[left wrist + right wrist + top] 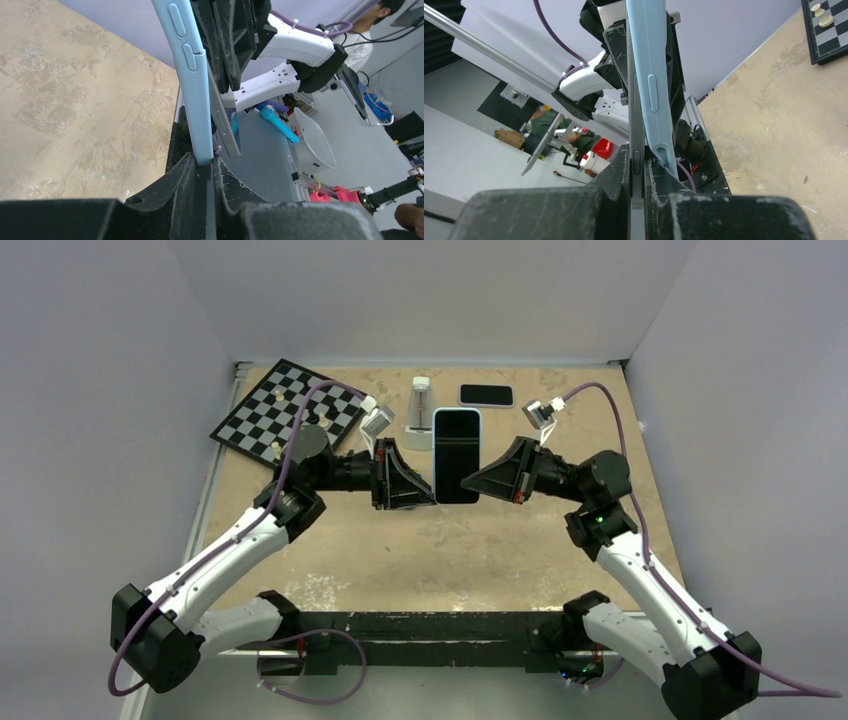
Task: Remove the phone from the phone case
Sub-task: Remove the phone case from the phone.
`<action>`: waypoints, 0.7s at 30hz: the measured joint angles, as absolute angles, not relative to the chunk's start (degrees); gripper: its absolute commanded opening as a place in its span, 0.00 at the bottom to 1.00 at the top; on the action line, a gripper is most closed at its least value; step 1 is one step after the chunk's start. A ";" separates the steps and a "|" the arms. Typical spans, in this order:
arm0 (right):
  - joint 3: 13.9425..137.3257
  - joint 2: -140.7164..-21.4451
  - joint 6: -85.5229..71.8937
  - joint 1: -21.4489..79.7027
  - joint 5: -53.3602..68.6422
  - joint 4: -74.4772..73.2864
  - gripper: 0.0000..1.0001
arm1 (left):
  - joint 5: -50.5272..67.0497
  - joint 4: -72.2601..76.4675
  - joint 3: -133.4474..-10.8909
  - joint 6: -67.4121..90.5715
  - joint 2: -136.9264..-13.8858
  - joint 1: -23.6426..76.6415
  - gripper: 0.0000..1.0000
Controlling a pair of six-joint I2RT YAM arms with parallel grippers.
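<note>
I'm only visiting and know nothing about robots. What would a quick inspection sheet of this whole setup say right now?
Surface: mottled tan table, pale scuffs near the arm bases.
Job's things: phone and light blue phone case held off the table between the arms, partly split apart.
Clutter: chessboard with pieces; spare dark phone lying flat; white tapered object, which I cannot identify.
Pincers: left pincer part open around the phone case; right pincer shut on the phone.
Cables: purple cable along each arm, clear of the phone.
Surroundings: plain grey walls on three sides; a person and lab gear behind, in the wrist views.
</note>
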State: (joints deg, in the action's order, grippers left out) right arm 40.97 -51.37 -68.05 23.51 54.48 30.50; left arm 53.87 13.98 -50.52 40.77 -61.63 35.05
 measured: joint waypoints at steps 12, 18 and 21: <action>40.97 -51.37 -65.34 23.51 53.30 26.94 0.00 | 49.17 13.80 -52.40 42.89 -64.75 35.33 0.26; 40.97 -51.37 -64.40 23.44 52.16 26.44 0.00 | 48.12 15.40 -53.76 44.47 -66.59 35.46 0.02; 40.99 -51.37 -63.81 23.29 51.46 26.15 0.00 | 47.27 14.79 -54.76 44.38 -67.42 35.62 0.00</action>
